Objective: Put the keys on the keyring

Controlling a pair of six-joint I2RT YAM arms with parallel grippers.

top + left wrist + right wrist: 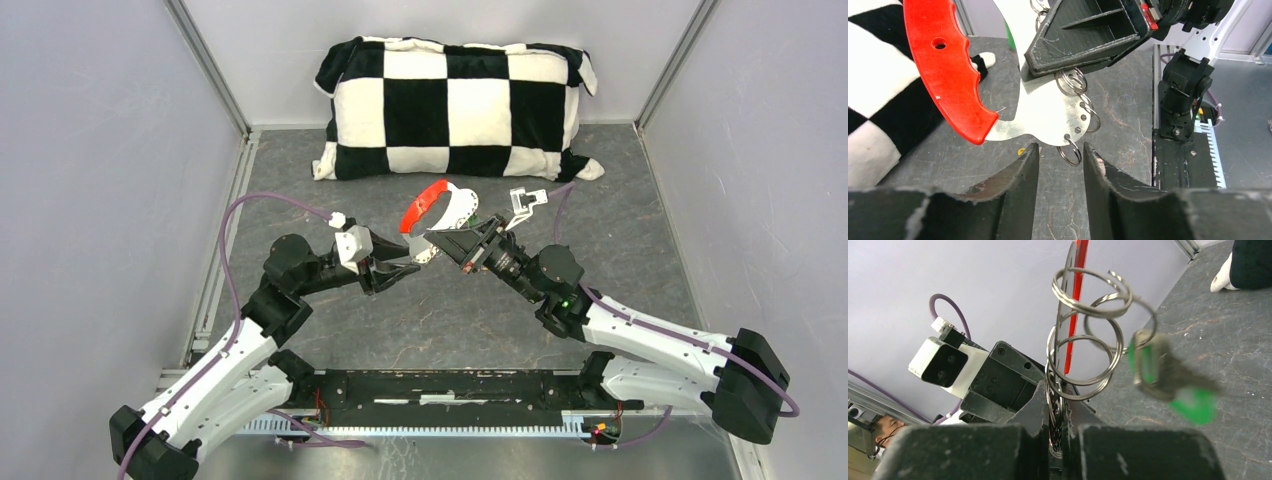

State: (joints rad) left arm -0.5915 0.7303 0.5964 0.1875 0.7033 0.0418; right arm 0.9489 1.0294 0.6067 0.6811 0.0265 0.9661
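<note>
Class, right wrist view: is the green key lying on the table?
No, the green key dangles from a silver ring in the air.

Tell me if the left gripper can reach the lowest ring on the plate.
Probably yes: the left gripper stands open before the lowest ring, nothing between; the right gripper grips the plate higher.

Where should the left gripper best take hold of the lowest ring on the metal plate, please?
On the ring's free outer arc, clear of the plate. Come straight in from the left gripper's side: the loop juts past the plate's edge towards its open fingers, while the right gripper clamps the plate higher up.
</note>
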